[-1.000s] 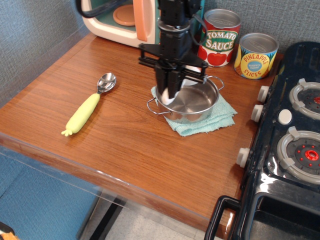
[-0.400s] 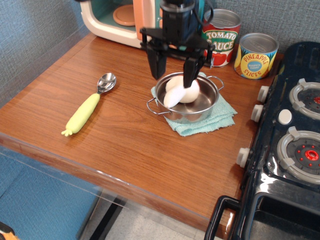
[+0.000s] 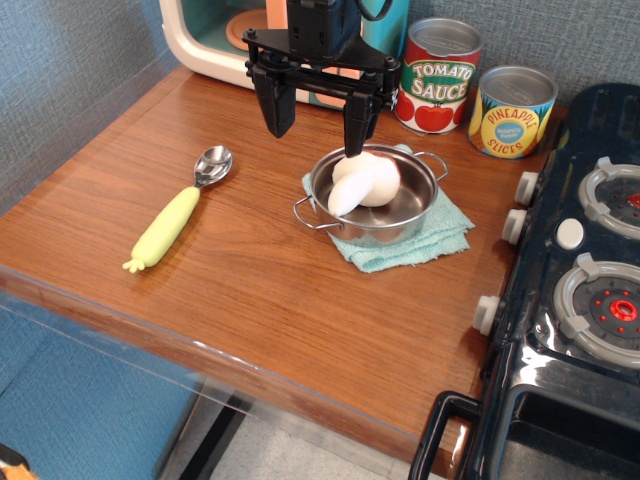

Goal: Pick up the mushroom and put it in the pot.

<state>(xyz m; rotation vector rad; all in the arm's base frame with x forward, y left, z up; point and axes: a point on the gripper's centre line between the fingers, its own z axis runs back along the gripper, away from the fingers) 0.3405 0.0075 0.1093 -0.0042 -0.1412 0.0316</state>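
Note:
The mushroom (image 3: 362,182) lies on its side inside the pot (image 3: 378,214); its white stem points front left and a bit of reddish cap shows at the right. The shiny steel pot stands on a teal cloth (image 3: 410,240). My gripper (image 3: 314,125) is open and empty. It hovers above and just left of the pot, its right finger over the pot's rear rim. It touches nothing.
A spoon with a yellow-green handle (image 3: 175,216) lies at the left. A tomato sauce can (image 3: 440,75) and a pineapple can (image 3: 511,110) stand behind the pot. A toy oven (image 3: 235,35) is at the back. A black stove (image 3: 585,270) fills the right side.
My gripper was down in the pot, closed around the mushroom. It opened, left the mushroom in the pot, and rose up and to the left.

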